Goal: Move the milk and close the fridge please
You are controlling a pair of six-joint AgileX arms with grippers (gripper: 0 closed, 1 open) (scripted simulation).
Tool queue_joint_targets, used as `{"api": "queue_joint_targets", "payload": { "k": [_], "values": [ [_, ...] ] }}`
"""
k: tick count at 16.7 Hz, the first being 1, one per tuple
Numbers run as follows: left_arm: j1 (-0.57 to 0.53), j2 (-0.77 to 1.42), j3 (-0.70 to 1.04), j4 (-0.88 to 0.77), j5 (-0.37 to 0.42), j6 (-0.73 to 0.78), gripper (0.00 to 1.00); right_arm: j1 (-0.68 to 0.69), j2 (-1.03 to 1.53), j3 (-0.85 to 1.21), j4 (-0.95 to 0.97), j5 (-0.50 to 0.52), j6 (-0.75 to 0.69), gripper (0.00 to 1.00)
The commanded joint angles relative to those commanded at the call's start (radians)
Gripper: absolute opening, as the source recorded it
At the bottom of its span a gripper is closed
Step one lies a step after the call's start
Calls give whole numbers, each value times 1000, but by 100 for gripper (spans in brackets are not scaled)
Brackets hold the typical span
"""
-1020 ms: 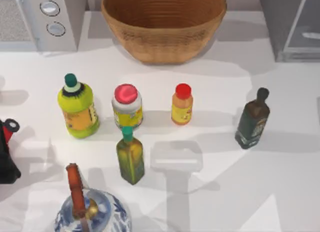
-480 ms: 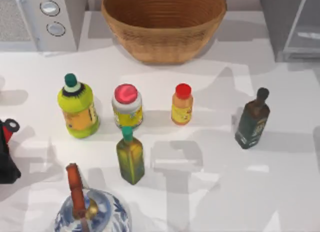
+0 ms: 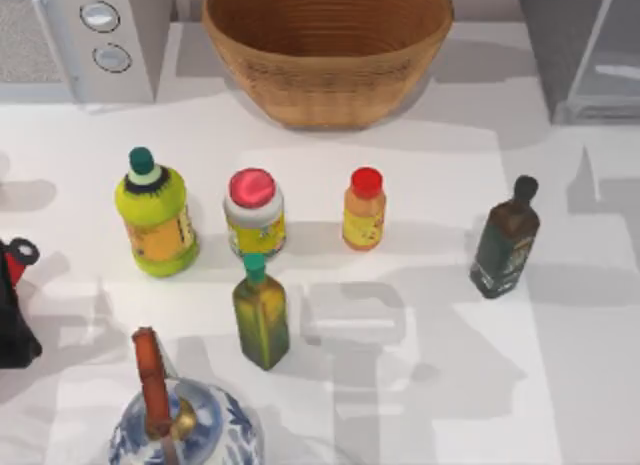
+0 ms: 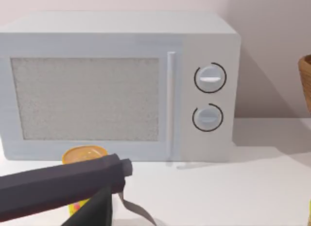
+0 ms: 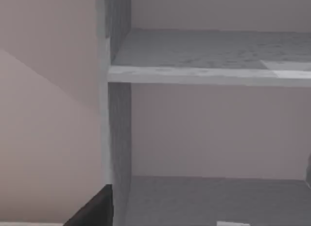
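1. Seen from above, the white table (image 3: 560, 385) carries five bottles: one fat yellow-green bottle with a teal cap (image 3: 155, 215), one yellow jar with a pink-red lid (image 3: 254, 213), one small orange bottle with a red cap (image 3: 364, 209), one green oil bottle with a teal top (image 3: 260, 313) and one dark bottle with a black stopper (image 3: 505, 239).
2. One woven basket (image 3: 328, 47) stands at the back centre, between one grey microwave (image 3: 75, 40) at back left and the fridge (image 3: 585, 50) at back right.
3. The microwave shows two round dials (image 4: 209, 97), one above the other, beside its speckled door window.
4. One blue-and-white teapot with a brown handle (image 3: 180, 425) sits at the front left; one black-and-red object (image 3: 15, 305) lies at the left edge.
5. The fridge stands open: my right wrist camera looks into its pale interior, where one shelf (image 5: 209, 73) crosses above the floor of the cabinet.
6. I cannot make out the milk in any view, so I cannot say where it is.
7. My left wrist camera shows one dark bar (image 4: 63, 184) in front of the microwave, with one yellow-lidded item (image 4: 83, 155) behind it.
8. Whether my left or my right jaws are wide or narrow I cannot tell.
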Motion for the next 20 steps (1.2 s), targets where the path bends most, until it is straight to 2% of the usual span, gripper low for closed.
{"api": "queue_joint_targets", "payload": {
  "k": [5, 9, 13, 20],
  "values": [
    [0, 0, 0, 0, 0, 0, 100, 39, -555, -306, -168, 38, 2, 100],
    [0, 0, 0, 0, 0, 0, 100, 76, -826, -505, -305, 73, 5, 100],
    [0, 0, 0, 0, 0, 0, 100, 95, -932, -588, -378, 94, 6, 100],
    [0, 0, 0, 0, 0, 0, 100, 92, -934, -581, -387, 93, 6, 100]
  ]
}}
